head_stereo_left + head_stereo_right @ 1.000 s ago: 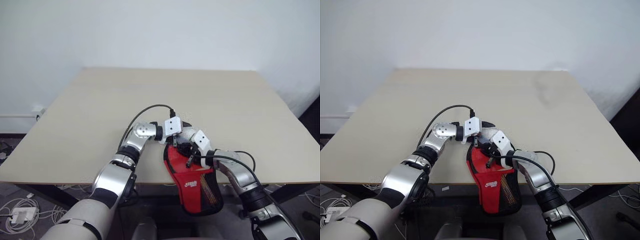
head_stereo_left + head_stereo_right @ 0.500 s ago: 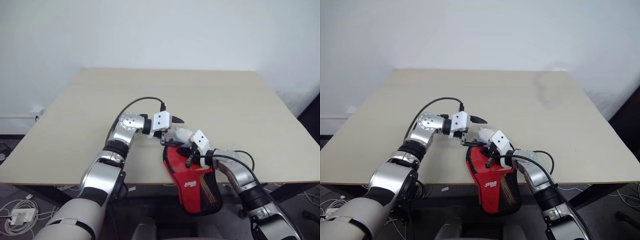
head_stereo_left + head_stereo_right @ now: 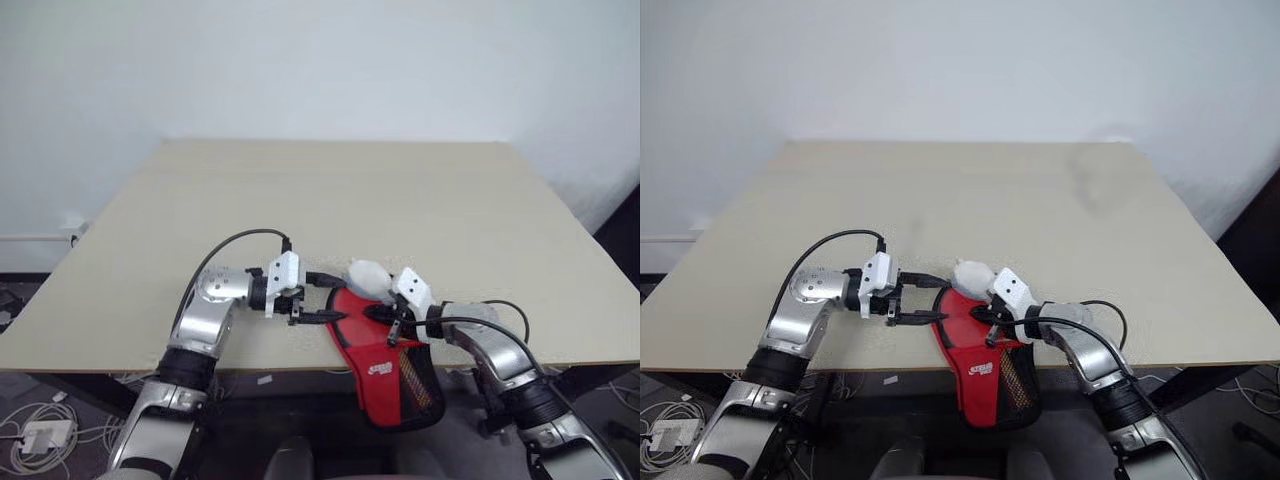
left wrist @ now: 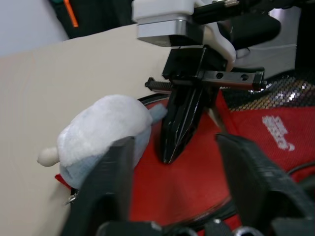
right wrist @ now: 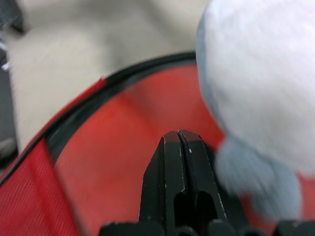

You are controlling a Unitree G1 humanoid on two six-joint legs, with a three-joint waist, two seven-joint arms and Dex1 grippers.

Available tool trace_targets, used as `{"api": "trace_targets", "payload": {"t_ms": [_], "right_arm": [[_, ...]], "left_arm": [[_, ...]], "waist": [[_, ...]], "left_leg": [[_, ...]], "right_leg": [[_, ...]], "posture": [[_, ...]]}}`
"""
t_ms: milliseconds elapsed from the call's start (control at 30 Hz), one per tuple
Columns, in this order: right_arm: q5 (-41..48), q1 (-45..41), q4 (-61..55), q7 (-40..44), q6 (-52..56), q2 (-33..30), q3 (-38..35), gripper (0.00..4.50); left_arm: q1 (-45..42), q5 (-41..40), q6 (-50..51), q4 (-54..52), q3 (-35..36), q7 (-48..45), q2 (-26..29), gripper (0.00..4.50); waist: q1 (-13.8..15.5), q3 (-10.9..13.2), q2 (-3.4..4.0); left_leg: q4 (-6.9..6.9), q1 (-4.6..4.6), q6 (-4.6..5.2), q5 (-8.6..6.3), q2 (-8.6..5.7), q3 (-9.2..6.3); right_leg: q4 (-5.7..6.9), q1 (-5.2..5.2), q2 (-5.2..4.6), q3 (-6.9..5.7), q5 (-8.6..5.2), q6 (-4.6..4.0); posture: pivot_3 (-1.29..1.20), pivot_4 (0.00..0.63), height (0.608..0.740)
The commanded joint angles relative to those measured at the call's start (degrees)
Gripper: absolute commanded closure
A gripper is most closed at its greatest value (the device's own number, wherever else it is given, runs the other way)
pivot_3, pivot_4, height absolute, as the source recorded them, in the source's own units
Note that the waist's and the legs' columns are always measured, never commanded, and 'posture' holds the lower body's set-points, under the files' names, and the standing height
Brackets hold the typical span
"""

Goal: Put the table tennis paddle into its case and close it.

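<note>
The case [image 3: 385, 352] lies at the near edge of the worktop [image 3: 330, 210], its long axis running from the worktop toward the robot: the rounded red end rests on the surface, while the logo end with the black mesh panel hangs off past the edge. A pale blue-white lump [image 3: 368, 279] sits touching the case's rounded end, on its far side. The right hand [image 3: 990, 318] is over the red fabric at that end, fingers pressed together; whether they pinch the fabric cannot be told. The left hand [image 3: 325, 296] is just beside the case's left rim, pointing toward it, fingers partly apart with nothing seen between them. The left wrist view shows the right hand's closed black fingers [image 4: 179, 123] tip-down on the red surface beside the lump, a detail the head views leave small. The right wrist view shows the case's black trim [image 5: 113, 83] curving around red fabric. Whether the paddle is inside cannot be told.
</note>
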Motion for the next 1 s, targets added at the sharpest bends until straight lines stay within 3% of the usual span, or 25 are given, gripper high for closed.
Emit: {"api": "trace_targets", "payload": {"t_ms": [33,167,500,1000], "right_arm": [[1.0,1.6,-2.4,2.8,4.4,-4.5,-0.6,4.50],[3.6,0.6,-5.7,5.4,7.2,-8.6,-2.8,3.59],[5.3,-5.0,-6.3,8.7,8.1,-14.2,-5.6,0.16],[5.1,-13.9,-4.2,2.8,10.9,-5.2,-3.8,0.05]], "left_arm": [[1.4,-2.0,2.6,-3.7,-0.6,1.8,-0.3,2.97],[2.4,-1.5,2.5,-2.9,-2.1,2.9,-0.9,4.44],[-0.1,1.5,-1.1,7.2,-5.1,7.4,-6.1,4.50],[-3.5,4.2,-4.4,15.1,-8.5,7.6,-9.9,4.50]], "waist": [[0.0,0.0,0.00],[0.2,0.0,0.01],[0.3,0.1,0.09],[0.6,0.1,0.16]], "left_leg": [[0.01,0.00,0.00,0.00,0.00,0.00],[0.02,0.00,0.00,0.00,0.00,0.02],[0.05,-0.06,0.01,0.00,0.00,0.11],[0.03,-0.14,0.01,0.00,0.00,0.11]], "right_leg": [[0.00,0.00,0.00,0.00,0.00,0.00],[-0.01,-0.02,0.00,0.01,0.00,0.00],[-0.01,-0.12,0.00,0.09,0.00,0.00],[-0.01,-0.20,0.00,0.09,0.01,0.00]], "posture": [[0.00,0.000,0.684],[0.00,0.000,0.684],[0.00,0.000,0.684],[0.00,0.000,0.684]]}}
